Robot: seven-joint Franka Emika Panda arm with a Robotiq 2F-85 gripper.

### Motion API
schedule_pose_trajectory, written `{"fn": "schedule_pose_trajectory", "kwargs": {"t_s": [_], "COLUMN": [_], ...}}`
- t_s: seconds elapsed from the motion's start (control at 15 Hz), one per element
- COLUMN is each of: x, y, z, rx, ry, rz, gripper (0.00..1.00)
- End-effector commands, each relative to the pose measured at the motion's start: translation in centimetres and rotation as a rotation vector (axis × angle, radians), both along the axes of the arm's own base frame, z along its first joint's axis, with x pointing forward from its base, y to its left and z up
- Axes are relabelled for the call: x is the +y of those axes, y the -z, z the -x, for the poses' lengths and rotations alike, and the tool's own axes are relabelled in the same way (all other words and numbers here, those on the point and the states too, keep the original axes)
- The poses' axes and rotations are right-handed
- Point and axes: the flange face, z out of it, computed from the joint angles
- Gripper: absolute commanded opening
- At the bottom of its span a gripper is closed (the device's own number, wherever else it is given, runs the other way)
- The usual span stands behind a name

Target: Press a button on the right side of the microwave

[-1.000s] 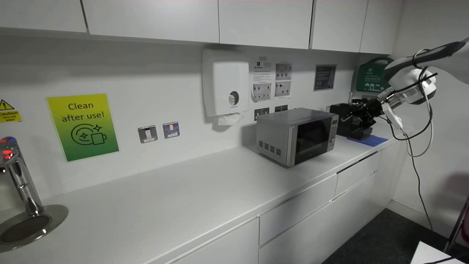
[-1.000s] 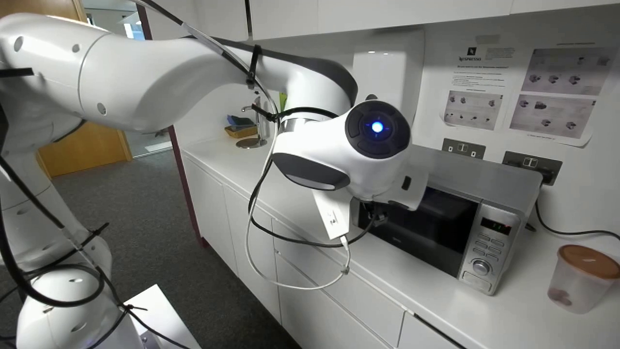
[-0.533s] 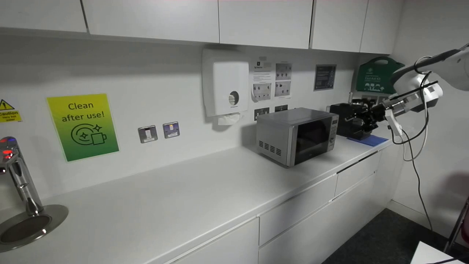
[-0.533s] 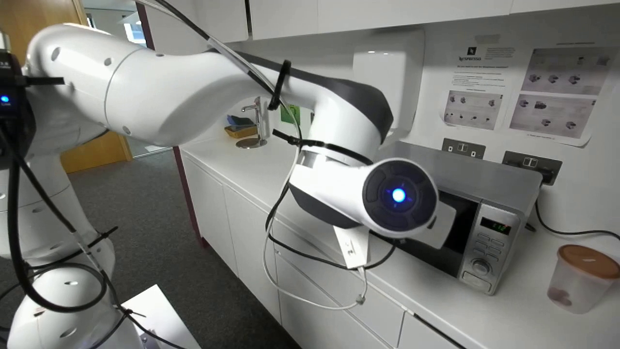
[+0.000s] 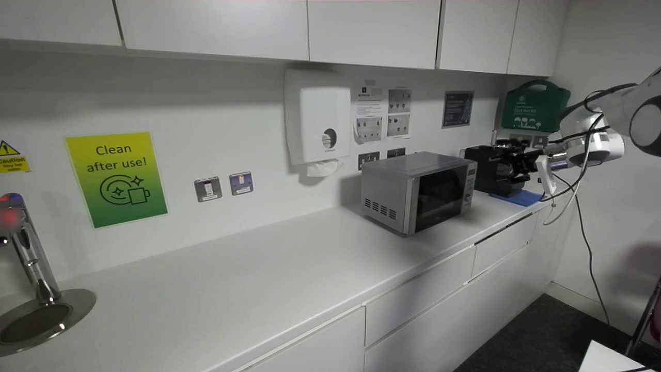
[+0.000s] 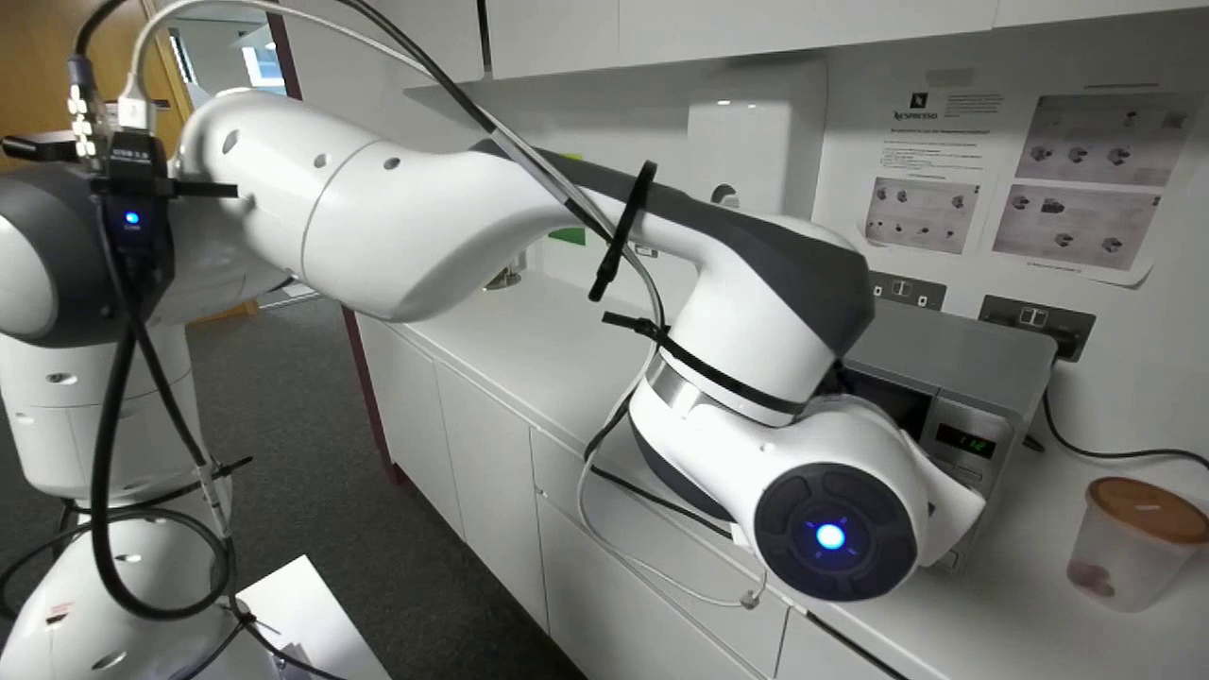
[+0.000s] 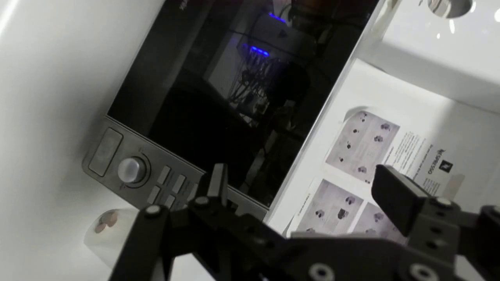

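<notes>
Black fingers (image 7: 396,197) spread wide, the empty hand (image 7: 300,181) hovers near the control strip (image 7: 155,169) of the silver-grey microwave (image 7: 226,101).

On the table (image 5: 248,268), the microwave (image 5: 419,194) is placed before the wall (image 5: 217,124). In an exterior view, the tap (image 5: 35,261) is found well to its left; between both, but higher, the dispenser (image 5: 319,116) is mounted. The tub (image 6: 1133,557) is set to the right of the microwave. In the wrist view, part of the control strip (image 7: 153,173) is covered by the pincer (image 7: 300,173).
</notes>
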Motion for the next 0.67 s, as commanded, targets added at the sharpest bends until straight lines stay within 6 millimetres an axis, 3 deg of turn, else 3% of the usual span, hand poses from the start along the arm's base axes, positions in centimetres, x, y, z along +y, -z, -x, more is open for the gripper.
{"fn": "schedule_pose_trajectory", "kwargs": {"t_s": [0.0,0.33,0.6], "x": [-2.6,-4.7,-5.1], "y": [-0.4,1.3,2.8], "z": [-2.1,-4.1,-5.2], "rx": [-0.053,-0.008,0.045], "ry": [0.071,0.21,0.405], "rz": [-0.094,-0.271,-0.355], "gripper": [1.0,1.0,1.0]}}
